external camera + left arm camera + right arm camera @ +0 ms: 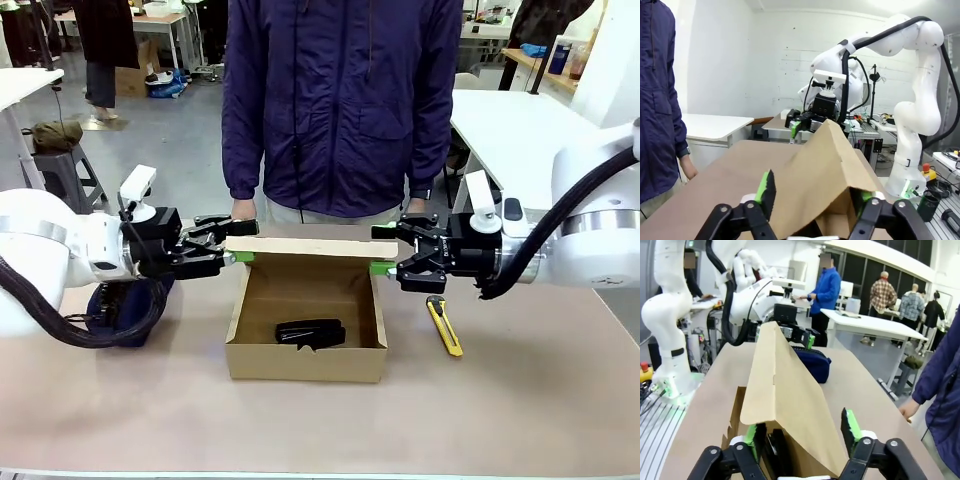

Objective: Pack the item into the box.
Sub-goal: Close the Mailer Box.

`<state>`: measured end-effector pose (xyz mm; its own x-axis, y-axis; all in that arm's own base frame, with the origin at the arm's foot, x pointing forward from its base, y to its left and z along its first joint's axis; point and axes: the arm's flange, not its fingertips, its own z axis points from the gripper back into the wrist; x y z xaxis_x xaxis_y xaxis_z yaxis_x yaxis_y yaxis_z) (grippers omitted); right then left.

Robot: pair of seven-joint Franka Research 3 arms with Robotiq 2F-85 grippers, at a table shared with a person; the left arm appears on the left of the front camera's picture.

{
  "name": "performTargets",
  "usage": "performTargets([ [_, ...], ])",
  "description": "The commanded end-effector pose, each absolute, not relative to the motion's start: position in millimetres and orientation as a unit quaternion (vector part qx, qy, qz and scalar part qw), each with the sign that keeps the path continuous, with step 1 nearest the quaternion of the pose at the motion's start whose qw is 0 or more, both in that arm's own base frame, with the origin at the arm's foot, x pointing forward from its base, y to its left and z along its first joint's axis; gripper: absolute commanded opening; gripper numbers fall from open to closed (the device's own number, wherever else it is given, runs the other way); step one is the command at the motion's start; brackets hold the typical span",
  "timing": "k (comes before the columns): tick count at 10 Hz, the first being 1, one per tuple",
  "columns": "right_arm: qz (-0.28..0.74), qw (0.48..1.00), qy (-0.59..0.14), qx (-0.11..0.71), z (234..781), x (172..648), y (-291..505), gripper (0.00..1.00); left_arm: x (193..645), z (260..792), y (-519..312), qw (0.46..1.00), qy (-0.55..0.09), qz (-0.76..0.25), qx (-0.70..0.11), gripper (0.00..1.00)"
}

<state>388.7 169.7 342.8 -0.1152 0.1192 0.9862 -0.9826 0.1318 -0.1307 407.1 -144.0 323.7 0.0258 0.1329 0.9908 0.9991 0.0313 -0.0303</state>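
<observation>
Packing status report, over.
Both open: left claw, right claw straddling lid flap ends. Black item inside box. Flap raised, box not shut. Clear: utility knife beside box.

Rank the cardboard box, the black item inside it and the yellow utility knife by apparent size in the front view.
1. cardboard box: clearly largest.
2. black item.
3. utility knife: about the item's length but slimmer, so a close call.

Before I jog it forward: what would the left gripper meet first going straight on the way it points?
The lid flap, whose end sits between the left gripper's open fingers. Farther along that line is the right gripper, though depth is unclear.
</observation>
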Motion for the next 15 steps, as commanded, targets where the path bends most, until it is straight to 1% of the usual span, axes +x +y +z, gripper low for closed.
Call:
performTargets([
  [1, 0.522, 0.534, -0.543, 0.385, 342.3, 379.7, 152.7, 1.0, 389.3, 329.0, -123.6, 0.469, -0.544, -0.461, -0.521, 1.0],
  [3, 0.505, 0.54, -0.557, 0.378, 341.6, 370.7, 130.7, 1.0, 373.2, 331.0, -100.8, 0.484, -0.541, -0.47, -0.502, 1.0],
  [5, 0.484, 0.541, -0.573, 0.381, 342.7, 358.1, 105.7, 1.0, 356.9, 337.2, -69.9, 0.489, -0.553, -0.47, -0.484, 1.0],
  [7, 0.454, 0.534, -0.597, 0.39, 349.5, 352.6, 97.0, 1.0, 352.6, 346.9, -52.2, 0.472, -0.592, -0.442, -0.482, 1.0],
  [8, 0.425, 0.539, -0.603, 0.406, 353.1, 355.5, 101.3, 1.0, 353.9, 350.9, -56.1, 0.46, -0.607, -0.429, -0.487, 1.0],
  [9, 0.388, 0.555, -0.598, 0.429, 355.0, 362.9, 114.1, 1.0, 359.6, 351.4, -70.5, 0.455, -0.621, -0.416, -0.484, 1.0],
  [11, 0.375, 0.584, -0.561, 0.451, 351.1, 379.6, 142.6, 1.0, 373.3, 342.6, -100.3, 0.451, -0.613, -0.417, -0.498, 1.0],
  [13, 0.383, 0.597, -0.526, 0.47, 344.1, 391.2, 163.0, 1.0, 387.3, 331.6, -124.9, 0.461, -0.58, -0.429, -0.517, 1.0],
  [15, 0.394, 0.612, -0.495, 0.475, 332.5, 397.6, 180.0, 1.0, 393.4, 318.5, -147.5, 0.482, -0.547, -0.45, -0.516, 1.0],
])
